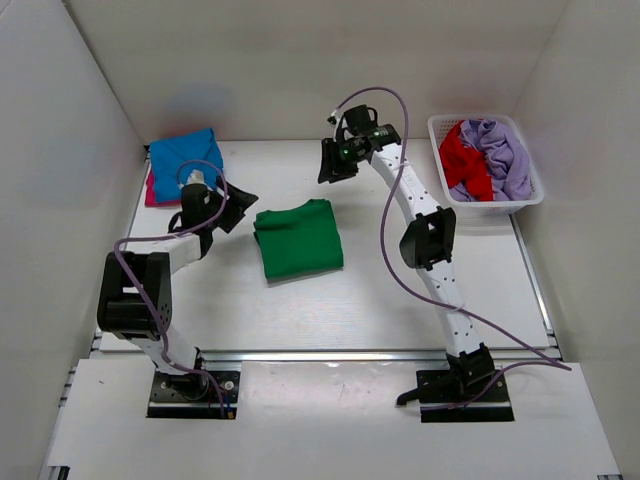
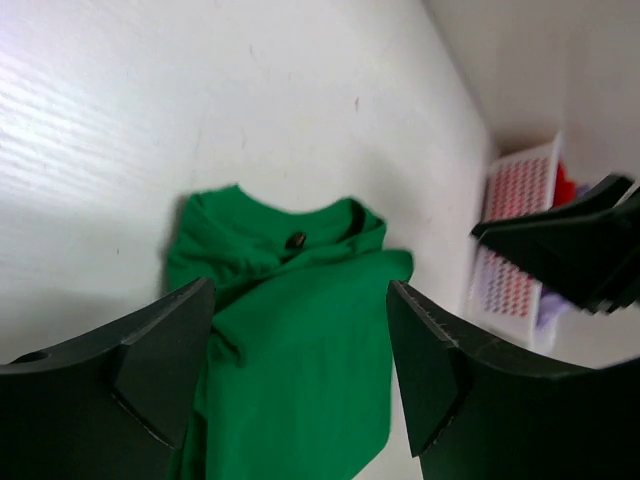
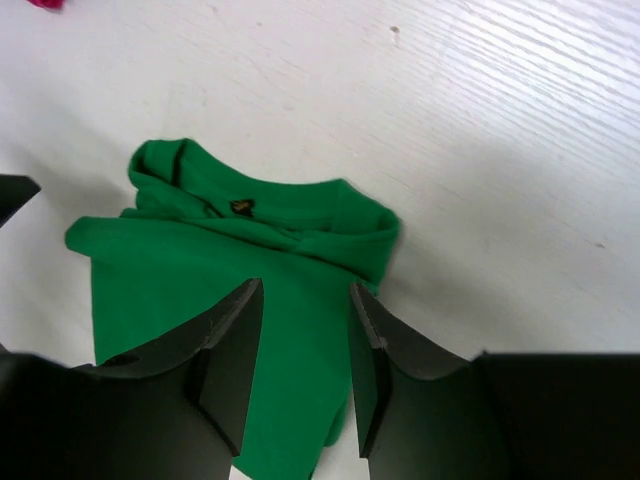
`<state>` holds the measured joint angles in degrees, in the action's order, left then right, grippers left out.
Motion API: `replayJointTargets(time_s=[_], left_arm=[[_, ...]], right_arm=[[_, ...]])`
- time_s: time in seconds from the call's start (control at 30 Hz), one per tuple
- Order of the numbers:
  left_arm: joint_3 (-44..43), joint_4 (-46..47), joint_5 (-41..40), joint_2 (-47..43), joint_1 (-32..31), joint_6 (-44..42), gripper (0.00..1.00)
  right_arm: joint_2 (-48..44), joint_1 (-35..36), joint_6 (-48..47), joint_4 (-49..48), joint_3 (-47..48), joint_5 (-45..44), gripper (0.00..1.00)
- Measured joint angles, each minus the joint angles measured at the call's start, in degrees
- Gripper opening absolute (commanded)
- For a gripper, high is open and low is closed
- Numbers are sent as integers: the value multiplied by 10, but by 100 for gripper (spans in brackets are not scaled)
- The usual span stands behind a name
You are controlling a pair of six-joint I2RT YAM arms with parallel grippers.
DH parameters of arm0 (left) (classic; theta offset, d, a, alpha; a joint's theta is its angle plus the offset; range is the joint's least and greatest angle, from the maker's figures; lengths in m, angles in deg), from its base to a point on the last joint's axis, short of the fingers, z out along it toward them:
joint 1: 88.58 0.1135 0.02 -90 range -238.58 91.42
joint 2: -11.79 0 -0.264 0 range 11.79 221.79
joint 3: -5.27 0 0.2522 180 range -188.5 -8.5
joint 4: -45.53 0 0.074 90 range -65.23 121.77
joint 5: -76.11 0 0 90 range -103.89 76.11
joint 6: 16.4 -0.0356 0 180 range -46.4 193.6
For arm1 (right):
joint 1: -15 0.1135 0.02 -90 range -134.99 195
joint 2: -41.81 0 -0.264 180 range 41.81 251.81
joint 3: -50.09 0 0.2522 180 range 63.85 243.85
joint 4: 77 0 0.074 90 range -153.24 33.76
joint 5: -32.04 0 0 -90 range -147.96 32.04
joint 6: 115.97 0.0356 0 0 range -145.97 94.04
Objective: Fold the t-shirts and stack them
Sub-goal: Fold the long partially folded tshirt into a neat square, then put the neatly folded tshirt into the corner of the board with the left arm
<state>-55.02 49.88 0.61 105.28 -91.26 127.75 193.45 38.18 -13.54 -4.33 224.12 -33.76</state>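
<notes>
A folded bright green t-shirt (image 1: 298, 239) lies on the white table in mid-view, collar toward the back. It also shows in the left wrist view (image 2: 290, 340) and the right wrist view (image 3: 220, 270). A folded blue t-shirt (image 1: 183, 157) lies on a magenta-pink one (image 1: 150, 190) at the back left. Red (image 1: 465, 158) and lilac (image 1: 503, 152) t-shirts lie crumpled in the basket. My left gripper (image 1: 236, 208) is open and empty, just left of the green shirt. My right gripper (image 1: 334, 160) is part open and empty, above the table behind the green shirt.
A white lattice basket (image 1: 530, 202) stands at the back right; it also shows in the left wrist view (image 2: 512, 250). White walls enclose the table on the left, back and right. A metal rail runs along the near table edge (image 1: 330, 355).
</notes>
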Motion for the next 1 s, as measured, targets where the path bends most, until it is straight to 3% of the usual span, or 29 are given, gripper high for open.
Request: replayJointTargets(time_s=[0.23, 0.47, 0.67, 0.87, 0.93, 1.0], left_arm=[[-2, -140, -30, -16, -52, -87, 85], [-12, -257, -87, -19, -92, -149, 85], [-96, -329, -171, 37, -139, -176, 85], [-172, -387, -215, 109, -171, -198, 83], [-189, -400, -230, 120, -177, -204, 76], [-195, -410, -244, 127, -183, -210, 75]], right_arm=[[-38, -19, -9, 34, -33, -28, 38], [-180, -66, -17, 49, -121, -36, 39], [-282, -90, -21, 44, -165, -44, 39], [-320, -89, -23, 40, -202, -48, 39], [-322, -90, -24, 41, -210, -49, 39], [-322, -94, -24, 41, -215, -49, 38]])
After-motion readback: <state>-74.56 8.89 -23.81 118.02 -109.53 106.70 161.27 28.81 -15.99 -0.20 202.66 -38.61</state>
